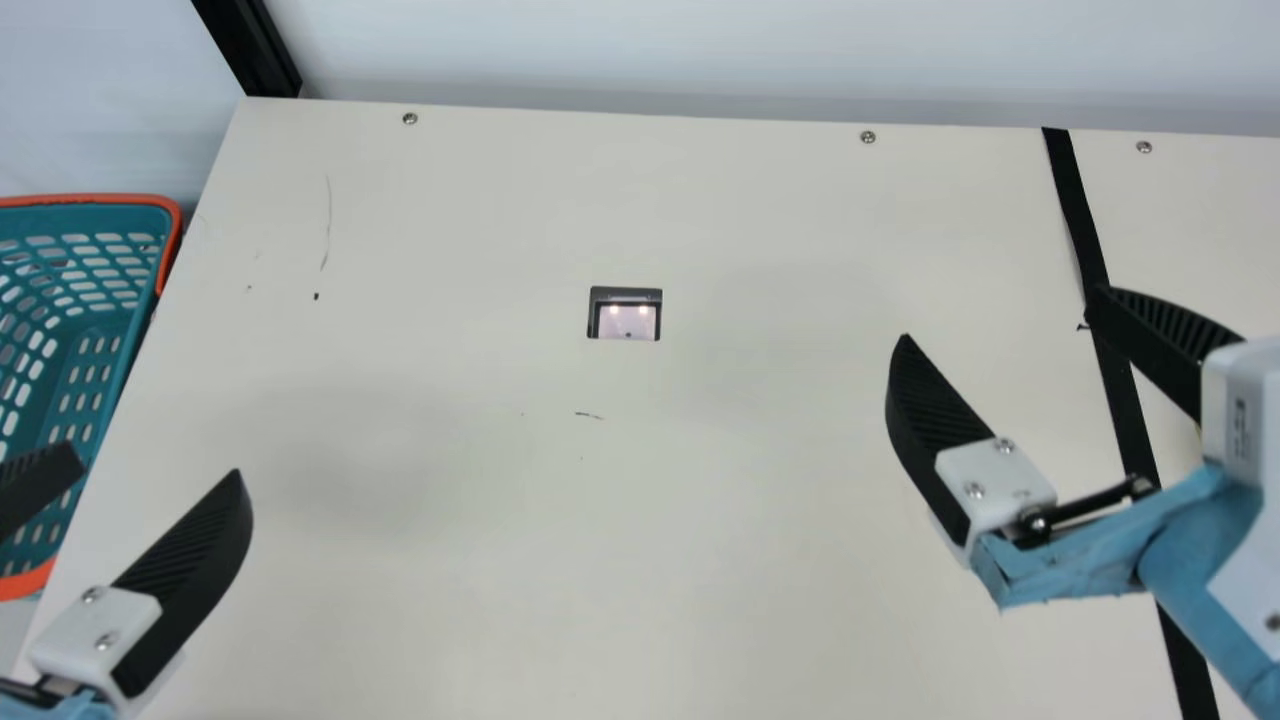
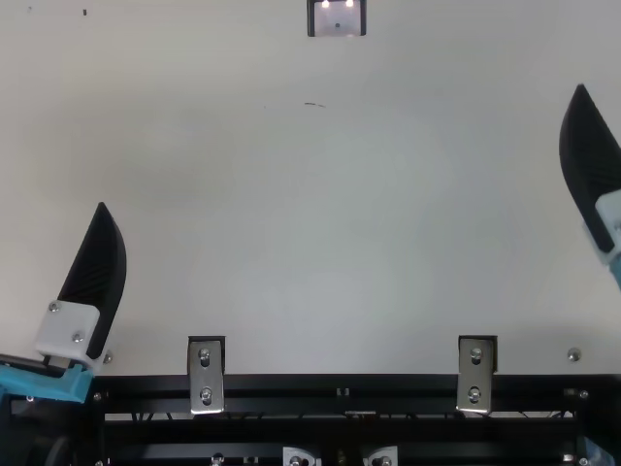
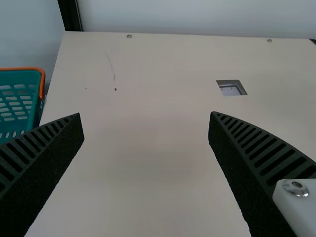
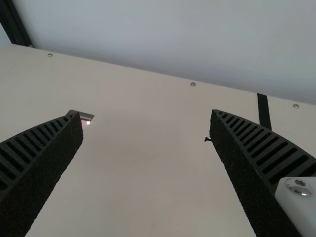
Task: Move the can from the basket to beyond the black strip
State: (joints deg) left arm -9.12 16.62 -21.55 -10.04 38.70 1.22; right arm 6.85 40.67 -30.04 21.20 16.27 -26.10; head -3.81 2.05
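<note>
The teal basket (image 1: 172, 235) with an orange rim stands at the far left, partly cut off by the main view's edge; the left wrist view also has the basket (image 3: 42, 85). My left gripper (image 1: 153, 462) is open, one finger overlapping the basket's near part and the other over the table. The left wrist view gives the left gripper (image 3: 145, 114) with its fingers wide apart. At the right, my right gripper (image 1: 1000, 314) stands open, one finger crossing the black strip (image 1: 1080, 210). Nothing is between the fingers of the right gripper (image 4: 145, 112), and the black strip (image 4: 264, 111) runs behind one of them.
A small rectangular cutout (image 1: 625, 314) lies in the middle of the cream table (image 1: 700, 520). A pale wall and a black post (image 1: 255, 50) stand behind the table. Black rails and metal brackets (image 2: 206, 377) line the near edge.
</note>
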